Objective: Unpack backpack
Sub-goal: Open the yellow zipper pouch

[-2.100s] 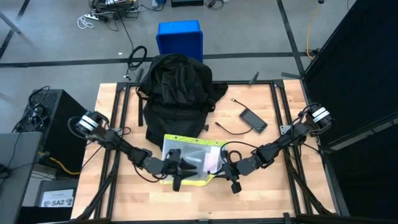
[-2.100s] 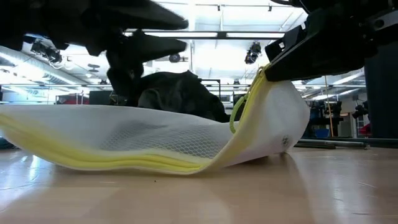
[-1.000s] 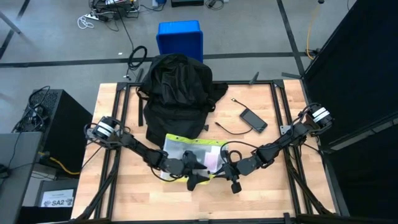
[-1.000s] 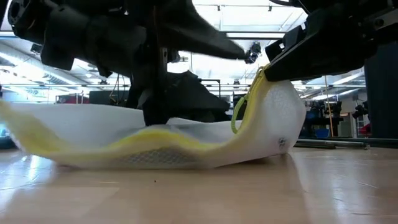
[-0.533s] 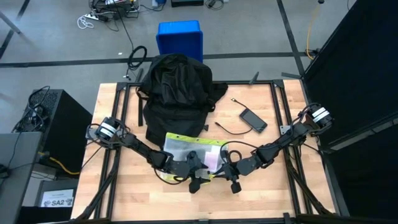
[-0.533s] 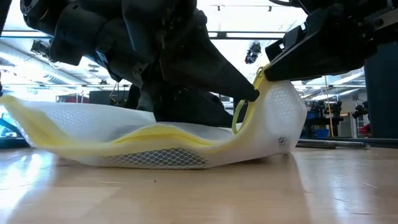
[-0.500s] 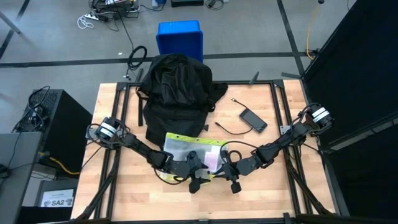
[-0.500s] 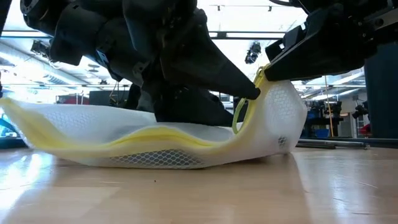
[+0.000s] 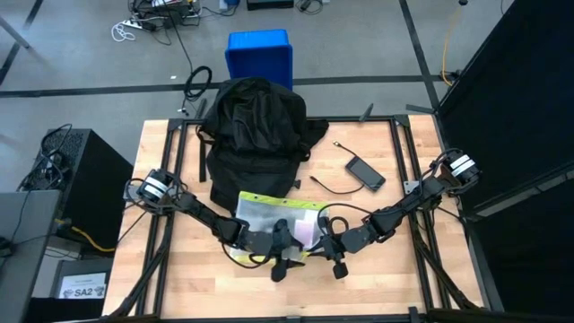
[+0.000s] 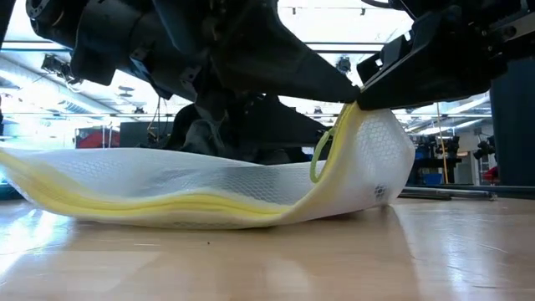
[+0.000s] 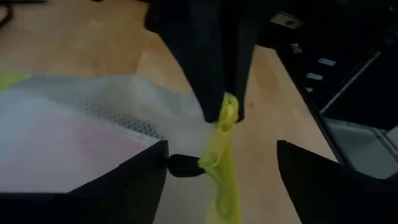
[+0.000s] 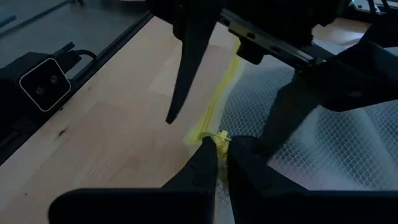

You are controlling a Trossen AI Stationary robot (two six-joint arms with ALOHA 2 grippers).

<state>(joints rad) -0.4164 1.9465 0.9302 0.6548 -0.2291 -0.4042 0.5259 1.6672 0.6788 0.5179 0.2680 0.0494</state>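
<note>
The black backpack [image 9: 256,135] lies on the table's far middle. In front of it lies a white mesh pouch [image 9: 269,215] with a yellow zip edge, flat on the wood except for its raised right end [image 10: 368,142]. My right gripper [image 12: 222,146] is shut on that end. My left gripper [image 11: 222,149] hovers open over the pouch beside the right one, its fingers on either side of the yellow edge and a black zip pull [image 11: 181,165]. My right gripper pinches the pouch's yellow zip edge at its near right corner [image 12: 221,137] between its two fingertips, slanting down from the table's right side. That corner is lifted off the wood while the rest of the pouch [image 10: 209,188] lies on the table. My left gripper: whether a finger touches the mesh I cannot tell.
A black phone [image 9: 366,172] and a short cable [image 9: 327,186] lie at the far right of the table. A blue bin [image 9: 260,54] stands on the floor beyond the far edge. Black frame rails [image 9: 170,170] run along the table's sides.
My left gripper has rolled about its own axis above the pouch and opened wider. The pouch's near edge, which bulged into a hump, has sunk back and lies flatter. Its right end stays held up.
</note>
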